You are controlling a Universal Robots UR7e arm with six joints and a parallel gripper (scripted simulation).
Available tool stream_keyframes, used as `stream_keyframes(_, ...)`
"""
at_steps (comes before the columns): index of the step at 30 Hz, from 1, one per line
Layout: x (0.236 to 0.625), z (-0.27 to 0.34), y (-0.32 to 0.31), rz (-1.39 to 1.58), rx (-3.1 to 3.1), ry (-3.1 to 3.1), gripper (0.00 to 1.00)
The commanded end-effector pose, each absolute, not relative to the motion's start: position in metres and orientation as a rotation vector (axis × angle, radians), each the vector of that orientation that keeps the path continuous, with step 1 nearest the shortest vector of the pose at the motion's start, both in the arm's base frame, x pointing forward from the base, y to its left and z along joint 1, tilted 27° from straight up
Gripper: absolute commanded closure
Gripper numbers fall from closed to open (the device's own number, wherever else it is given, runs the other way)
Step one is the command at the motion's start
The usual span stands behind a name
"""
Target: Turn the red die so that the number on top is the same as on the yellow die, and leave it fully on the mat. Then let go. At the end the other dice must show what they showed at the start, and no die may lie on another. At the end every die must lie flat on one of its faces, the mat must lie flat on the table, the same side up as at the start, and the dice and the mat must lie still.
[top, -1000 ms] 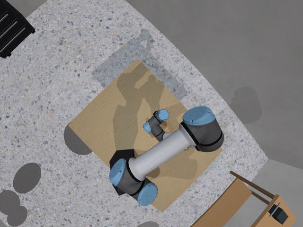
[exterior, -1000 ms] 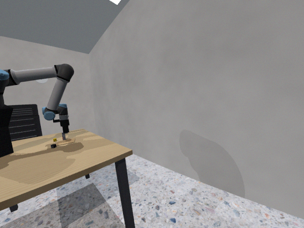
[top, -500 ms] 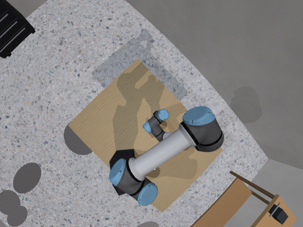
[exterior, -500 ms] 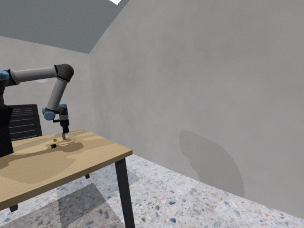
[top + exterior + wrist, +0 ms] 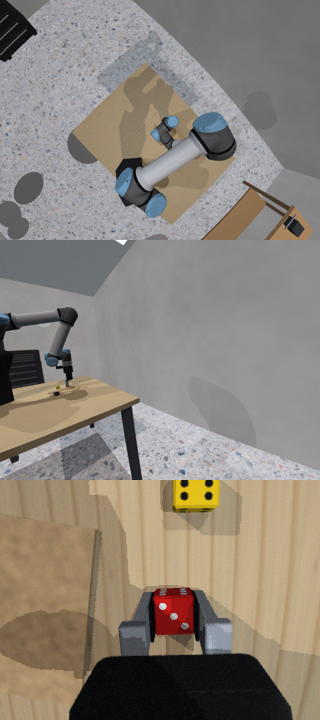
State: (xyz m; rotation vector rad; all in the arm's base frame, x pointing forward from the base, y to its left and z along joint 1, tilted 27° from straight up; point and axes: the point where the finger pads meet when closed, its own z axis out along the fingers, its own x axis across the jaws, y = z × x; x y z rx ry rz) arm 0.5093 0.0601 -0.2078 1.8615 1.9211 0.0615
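Note:
In the wrist view the red die (image 5: 173, 612) sits between my gripper's (image 5: 173, 600) two fingers, and both fingers touch its sides. Its upper face shows three white pips on a diagonal. It is over bare wood, to the right of the tan mat (image 5: 45, 605) (image 5: 74, 388). The yellow die (image 5: 196, 495) (image 5: 57, 386) lies beyond it on the wood; its top face shows two columns of black pips and is cut by the frame edge. In the exterior view my gripper (image 5: 67, 384) reaches down to the table by the mat. In the top view the arm hides the dice.
A black die (image 5: 55, 393) lies on the wooden table (image 5: 85, 405) (image 5: 103, 121) in front of the yellow die. The arm's black base (image 5: 5, 379) stands at the table's left. A black cabinet (image 5: 25, 366) stands behind the table.

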Motion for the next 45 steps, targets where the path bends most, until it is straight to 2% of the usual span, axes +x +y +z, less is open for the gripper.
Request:
stream_keyframes(1,0.51,-0.208,0.06,0.064,1.862,1.92,0.51)
stream_keyframes(36,0.508,-0.203,0.061,0.064,1.862,1.92,0.51)
stream_keyframes(45,0.496,-0.171,0.071,0.064,1.862,1.92,0.51)
